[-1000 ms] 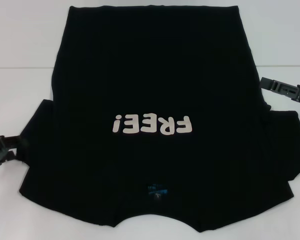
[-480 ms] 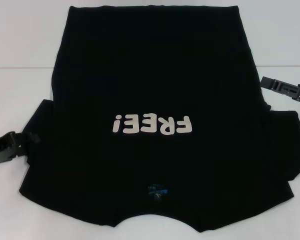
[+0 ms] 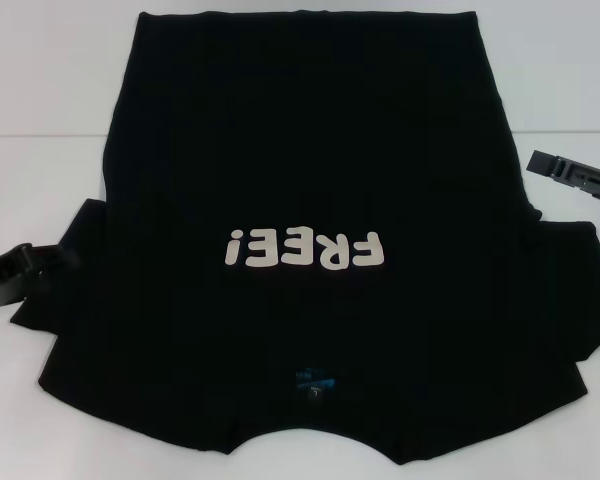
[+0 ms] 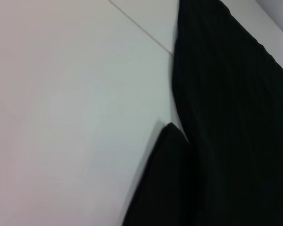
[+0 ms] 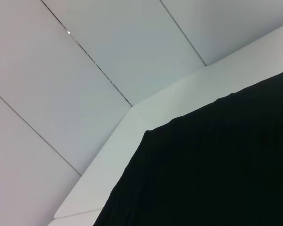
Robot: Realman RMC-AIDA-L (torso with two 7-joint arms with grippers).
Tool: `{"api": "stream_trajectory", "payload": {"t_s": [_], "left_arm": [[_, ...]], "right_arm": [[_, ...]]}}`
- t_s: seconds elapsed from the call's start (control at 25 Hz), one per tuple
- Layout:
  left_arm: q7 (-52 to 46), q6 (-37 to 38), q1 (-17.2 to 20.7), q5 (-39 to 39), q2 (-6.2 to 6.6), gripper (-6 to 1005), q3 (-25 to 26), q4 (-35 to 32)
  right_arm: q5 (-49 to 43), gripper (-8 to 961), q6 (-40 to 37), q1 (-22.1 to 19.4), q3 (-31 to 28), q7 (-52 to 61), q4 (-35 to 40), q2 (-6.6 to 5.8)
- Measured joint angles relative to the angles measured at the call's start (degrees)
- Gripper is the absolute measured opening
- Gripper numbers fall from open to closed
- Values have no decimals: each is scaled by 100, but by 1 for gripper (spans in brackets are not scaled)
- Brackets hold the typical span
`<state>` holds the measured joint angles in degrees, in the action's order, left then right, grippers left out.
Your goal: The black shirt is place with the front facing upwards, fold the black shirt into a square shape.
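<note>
The shirt (image 3: 300,240) lies flat, front up, filling the middle of the white table (image 3: 40,100), collar toward six o'clock and hem toward twelve. The left gripper (image 3: 25,265) sits at nine o'clock, at the sleeve edge; the right gripper (image 3: 570,175) sits at three o'clock, just off the cloth. Whether either claw is released or clenched cannot be told.

White table (image 3: 50,80) carries the black shirt (image 3: 310,150), spread flat, hem at twelve o'clock, collar at six.
</note>
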<state>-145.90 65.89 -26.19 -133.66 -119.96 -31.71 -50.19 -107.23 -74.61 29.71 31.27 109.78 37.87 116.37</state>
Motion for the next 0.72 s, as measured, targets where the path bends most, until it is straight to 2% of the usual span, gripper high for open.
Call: {"api": "stream_trajectory", "payload": {"t_s": [0.52,0.72], "left_arm": [[-113,147,395,-26,1,582,29,-453],[-235,129,411,-261,0,582,34,-455]], "right_arm": [[0,713,-1,21,-11,0,4,0],[0,712,15,45,-9,-3,8,0]]}}
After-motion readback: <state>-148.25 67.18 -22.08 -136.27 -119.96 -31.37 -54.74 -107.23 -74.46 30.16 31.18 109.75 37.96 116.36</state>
